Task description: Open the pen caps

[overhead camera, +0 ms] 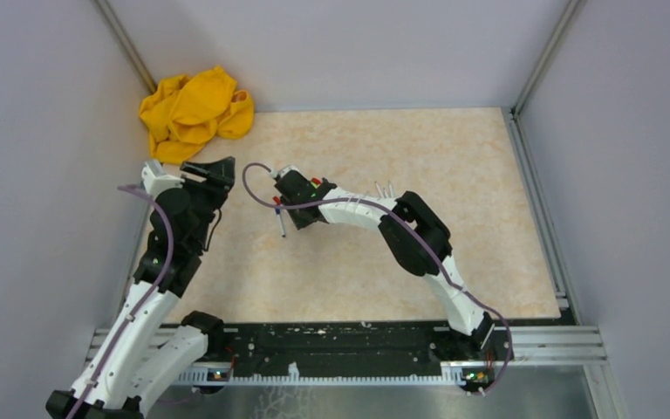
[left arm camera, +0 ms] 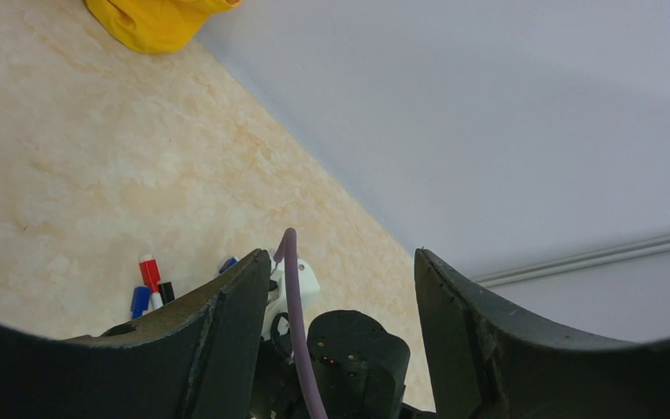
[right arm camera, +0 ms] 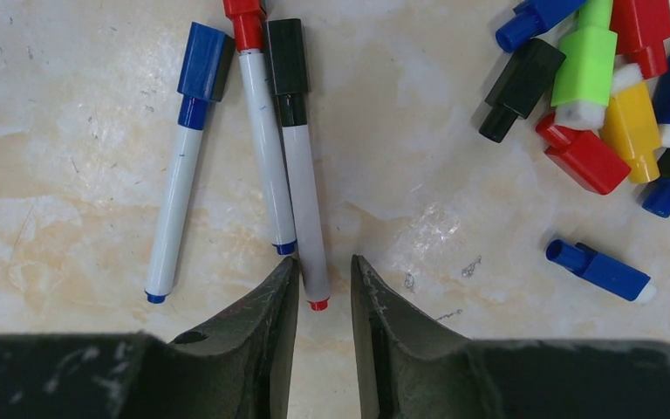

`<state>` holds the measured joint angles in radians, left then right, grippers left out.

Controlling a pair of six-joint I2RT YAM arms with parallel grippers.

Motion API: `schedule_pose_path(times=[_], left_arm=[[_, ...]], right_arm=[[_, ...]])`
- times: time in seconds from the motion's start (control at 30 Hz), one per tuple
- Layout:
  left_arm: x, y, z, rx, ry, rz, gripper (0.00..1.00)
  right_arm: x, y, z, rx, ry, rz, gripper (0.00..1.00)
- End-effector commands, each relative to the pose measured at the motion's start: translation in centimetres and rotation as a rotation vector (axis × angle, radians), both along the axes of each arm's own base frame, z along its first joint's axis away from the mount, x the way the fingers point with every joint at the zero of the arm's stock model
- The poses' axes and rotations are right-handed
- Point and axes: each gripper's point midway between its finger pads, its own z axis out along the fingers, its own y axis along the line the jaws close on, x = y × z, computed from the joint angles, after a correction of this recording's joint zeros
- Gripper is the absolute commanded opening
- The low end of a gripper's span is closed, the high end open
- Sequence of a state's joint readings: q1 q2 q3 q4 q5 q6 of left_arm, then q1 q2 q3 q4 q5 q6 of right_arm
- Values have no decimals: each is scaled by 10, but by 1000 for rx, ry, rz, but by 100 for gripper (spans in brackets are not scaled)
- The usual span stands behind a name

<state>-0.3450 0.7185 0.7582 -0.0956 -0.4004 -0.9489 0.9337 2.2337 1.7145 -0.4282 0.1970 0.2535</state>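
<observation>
Three pens lie side by side in the right wrist view, all capped: a blue cap [right arm camera: 204,61], a red cap [right arm camera: 244,22] and a black cap [right arm camera: 285,57]. My right gripper [right arm camera: 324,262] stands narrowly open astride the red-plugged tail of the black-capped pen [right arm camera: 305,201]. Its left finger is close against the barrel and a gap shows on the right. From above, this gripper [overhead camera: 283,209] sits mid-table over a pen [overhead camera: 280,223]. My left gripper [left arm camera: 340,255] is open and holds nothing. It hangs at the table's left [overhead camera: 214,170], facing the right arm.
A heap of loose pen caps [right arm camera: 589,78] in black, green, red, yellow and blue lies to the right of the pens. One blue cap [right arm camera: 599,269] lies apart. A yellow cloth [overhead camera: 194,113] sits in the far left corner, and grey walls enclose the table.
</observation>
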Motion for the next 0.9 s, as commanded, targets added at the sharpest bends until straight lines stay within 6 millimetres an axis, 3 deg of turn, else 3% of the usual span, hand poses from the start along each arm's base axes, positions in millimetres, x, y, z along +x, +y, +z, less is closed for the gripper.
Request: schedule_pose_path(times=[0.0,0.2,0.23,0.27,0.47,0.67,0.87], left_arm=[[2,1,5,0,-19,11,68],[6,4,1,19,1,37,77],[8,4,0,20,11,36,94],[11,2,-3,23,23,32,98],[25,-14,-24,30,84,-19,99],[39,-33,-51,-3,136,-86,99],[56,-68,-79,-66,174,-224,99]], right_arm=[[-2,2,2,-15,-13,33,25],[-8,-5,-1,-21,-15,58,0],[-9,-5,0,-14,-16,62,0],[-8,-8,2,-6,-19,60,0],[-7,-25,24,108,-35,50,0],[-6,-46,63,232,-66,41,0],[-13,-64,98,344,-87,64,0]])
